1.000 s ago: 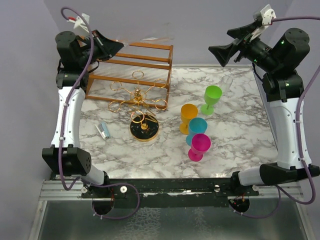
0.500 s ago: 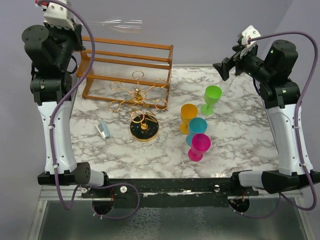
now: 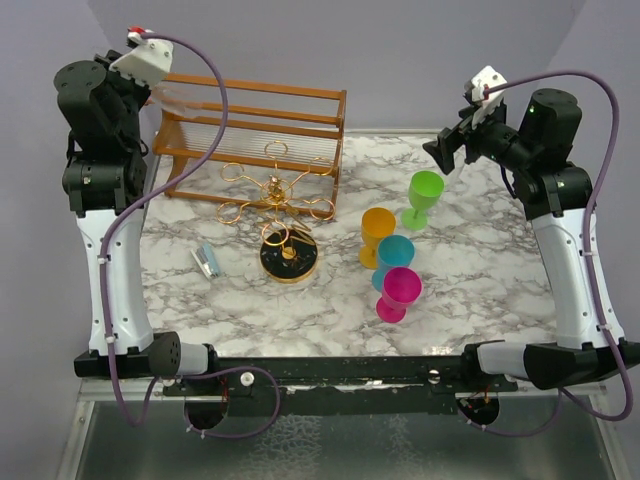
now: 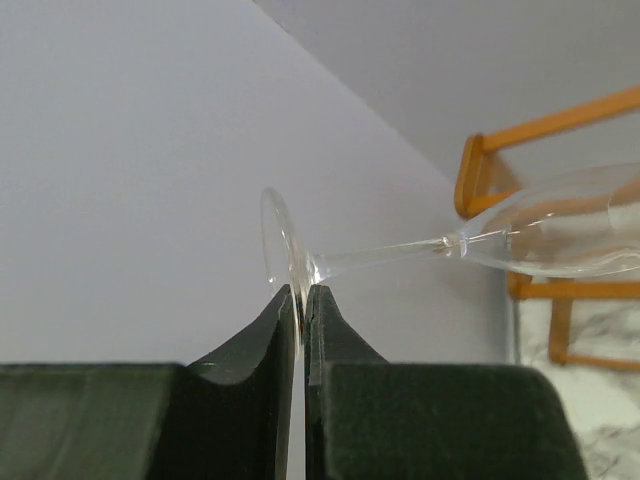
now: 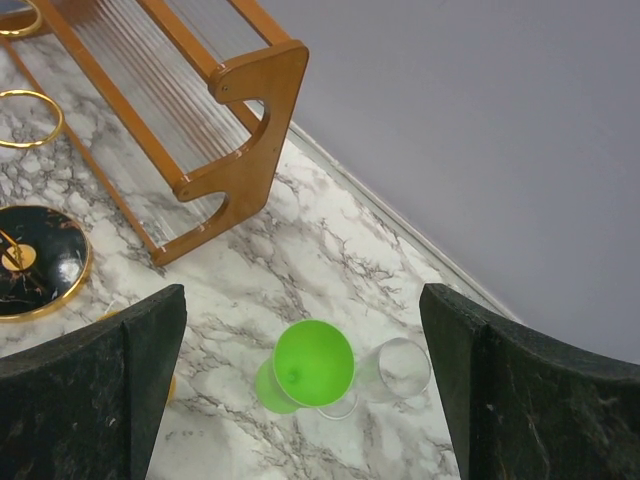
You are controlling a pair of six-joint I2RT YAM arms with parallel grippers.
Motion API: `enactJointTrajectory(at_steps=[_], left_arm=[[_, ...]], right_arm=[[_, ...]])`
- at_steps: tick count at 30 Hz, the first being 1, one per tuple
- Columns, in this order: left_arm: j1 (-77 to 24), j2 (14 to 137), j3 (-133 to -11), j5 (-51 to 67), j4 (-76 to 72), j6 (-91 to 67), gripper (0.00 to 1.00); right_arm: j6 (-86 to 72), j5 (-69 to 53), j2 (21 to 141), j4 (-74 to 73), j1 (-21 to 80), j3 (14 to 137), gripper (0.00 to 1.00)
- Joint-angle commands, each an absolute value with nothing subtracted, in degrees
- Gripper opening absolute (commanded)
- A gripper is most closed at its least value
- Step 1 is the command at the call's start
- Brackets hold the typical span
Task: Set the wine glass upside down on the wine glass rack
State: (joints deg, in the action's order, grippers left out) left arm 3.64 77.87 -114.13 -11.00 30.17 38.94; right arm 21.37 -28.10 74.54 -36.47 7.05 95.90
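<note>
**Wine glass held aloft by its foot, well clear of the gold rack**

The left gripper (image 4: 302, 300) is raised at the far left corner. Its jaws are pressed onto the edge of the wine glass's (image 4: 450, 245) flat foot. The glass lies nearly level in the air, its bowl pointing towards the orange-brown wooden frame (image 3: 262, 128). From overhead the glass is only a faint shimmer beside the wrist, so its exact tilt is hard to judge there.

The wine glass rack (image 3: 288, 257) stands on the marble worktop (image 3: 470, 260) in front of the wooden frame, well apart from the held glass. No glass hangs on its gold loops.

The right gripper (image 3: 445, 150) hovers at the far right with its jaws spread wide and nothing between them. Below it a green goblet (image 5: 312, 365) stands just beside a second clear glass (image 5: 400, 368). Orange (image 3: 378, 225), teal (image 3: 396, 250) and pink (image 3: 400, 288) goblets cluster right of the rack.
</note>
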Motion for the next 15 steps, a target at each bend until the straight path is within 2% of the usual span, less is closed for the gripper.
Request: enactJointTrajectory(at_steps=[1,5,15], left_arm=[[2.43,76.53,-111.13,-14.22,34.47,53.86,0.0],[0.2,76.46,-109.04,-13.87,40.4,62.35,0.0],[-4.98,77.42,-103.74,-5.59,45.23,71.43,0.0]], right_arm=[[22.47,-29.41,72.9,-36.65,6.83,94.22,1.0],[22.74,-29.22,72.59,-36.65,6.81,93.53,1.0],[23.07,-29.13,72.35,-36.21,6.85,92.08,1.0]])
